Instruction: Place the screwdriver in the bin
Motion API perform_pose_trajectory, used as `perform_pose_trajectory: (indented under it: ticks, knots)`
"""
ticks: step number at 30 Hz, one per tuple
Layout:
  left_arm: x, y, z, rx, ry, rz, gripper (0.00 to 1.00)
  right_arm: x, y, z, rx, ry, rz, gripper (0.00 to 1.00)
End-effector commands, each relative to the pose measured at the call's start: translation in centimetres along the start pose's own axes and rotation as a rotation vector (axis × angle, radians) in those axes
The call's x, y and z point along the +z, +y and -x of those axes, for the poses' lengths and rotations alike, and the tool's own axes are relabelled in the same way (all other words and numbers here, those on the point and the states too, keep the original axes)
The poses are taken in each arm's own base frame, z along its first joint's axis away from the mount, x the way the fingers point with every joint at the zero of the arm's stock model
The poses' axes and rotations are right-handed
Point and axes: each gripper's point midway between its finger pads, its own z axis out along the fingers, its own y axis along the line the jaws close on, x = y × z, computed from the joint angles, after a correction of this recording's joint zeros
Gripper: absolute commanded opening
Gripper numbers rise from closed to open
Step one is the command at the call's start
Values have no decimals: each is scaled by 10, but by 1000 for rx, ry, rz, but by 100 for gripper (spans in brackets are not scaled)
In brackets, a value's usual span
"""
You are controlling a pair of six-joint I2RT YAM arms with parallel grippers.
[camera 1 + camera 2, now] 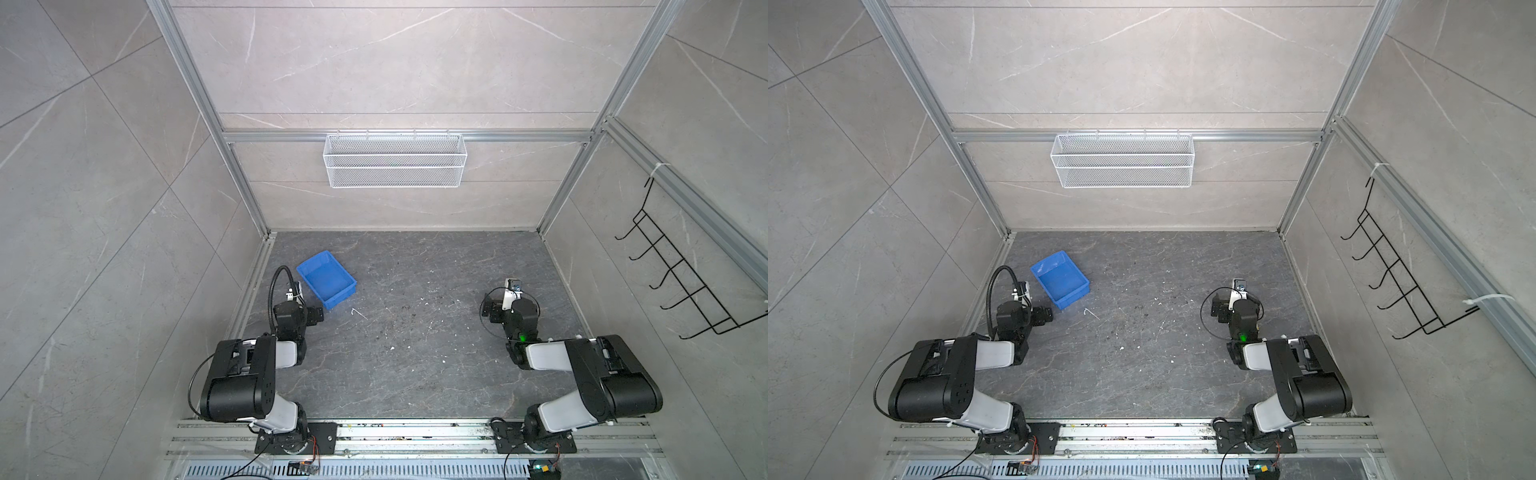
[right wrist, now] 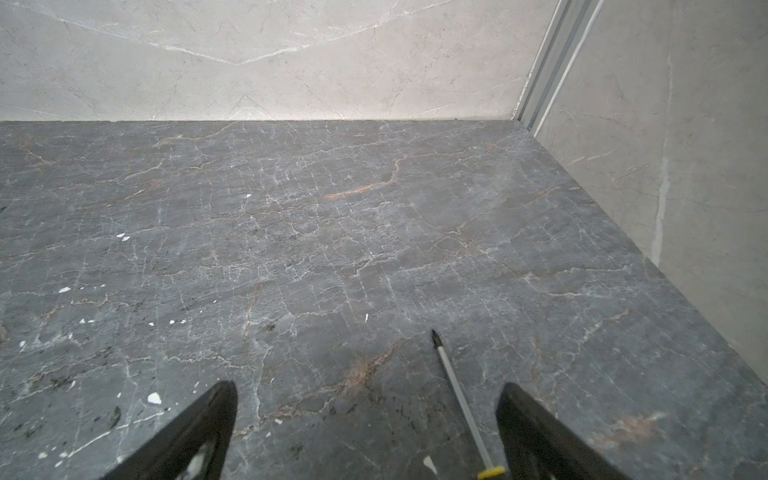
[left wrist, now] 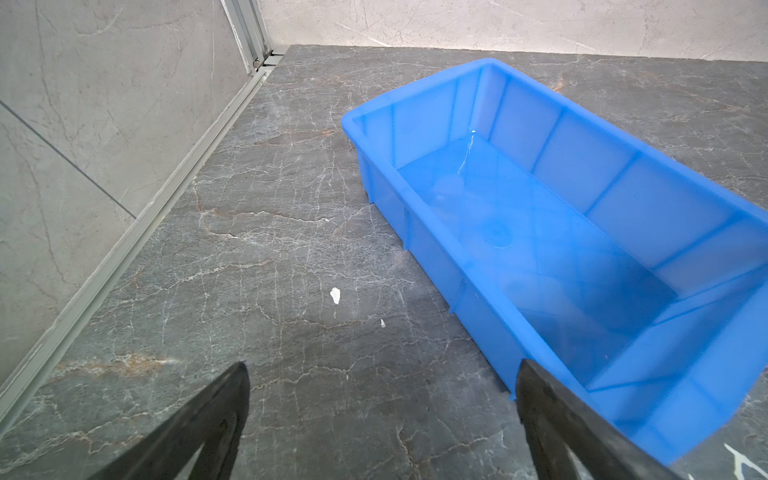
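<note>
- Screwdriver [image 2: 461, 403], slim, grey metal shaft, dark tip, yellow at handle end: flat on dark marble-look table [image 2: 332, 249], below right gripper [image 2: 368, 388], near one finger; hidden in top views.
- Both pincers gape wide, empty.
- Risk: off-centre pinch, thin shaft likely rolls or skids.
- Risk: long carry to bright blue rectangular plastic bin [image 1: 343, 296] at 10 o'clock; weak grip could drop it.
- Left gripper [image 3: 382, 370] just beside bin, may crowd the drop.
- White wire mesh basket [image 1: 395, 160] 12 o'clock, black wire hook rack [image 1: 685, 282] 3 o'clock: wall-hung, off path.
</note>
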Motion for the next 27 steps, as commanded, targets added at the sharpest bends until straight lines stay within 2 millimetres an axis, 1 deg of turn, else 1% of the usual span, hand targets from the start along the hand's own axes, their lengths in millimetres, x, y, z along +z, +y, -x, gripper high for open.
perform_pose_trajectory:
  ticks: [1, 5, 7, 11, 14, 17, 21, 23, 25, 27]
  knots:
    - [-4, -3, 19, -4, -71, -14, 100, 2, 1, 8, 9, -25, 7, 99]
    - [-19, -2, 31, -1, -108, -4, 100, -4, 11, 14, -14, -41, 68, 99]
    - [-27, -6, 37, 9, -97, -10, 100, -10, 10, 21, -12, -60, 67, 99]
    - [-47, -18, 50, 54, -133, -12, 100, -23, 9, 36, -13, -83, 72, 99]
    - [-62, -32, 62, 98, -167, -39, 100, -35, 8, 50, -8, -113, 78, 99]
    - [-74, -52, 73, 149, -188, -89, 100, -47, 6, 64, -9, -127, 78, 99]
    - [-92, -96, 87, 255, -214, -212, 100, -59, -2, 75, -17, -96, 46, 99]
    - [-102, -122, 91, 304, -227, -290, 100, -62, -9, 77, -15, -64, 8, 99]
    - [-113, -148, 95, 340, -233, -395, 100, -66, -15, 75, -31, -11, -26, 99]
    - [-124, -169, 97, 364, -231, -488, 100, -70, -21, 71, -40, 56, -54, 99]
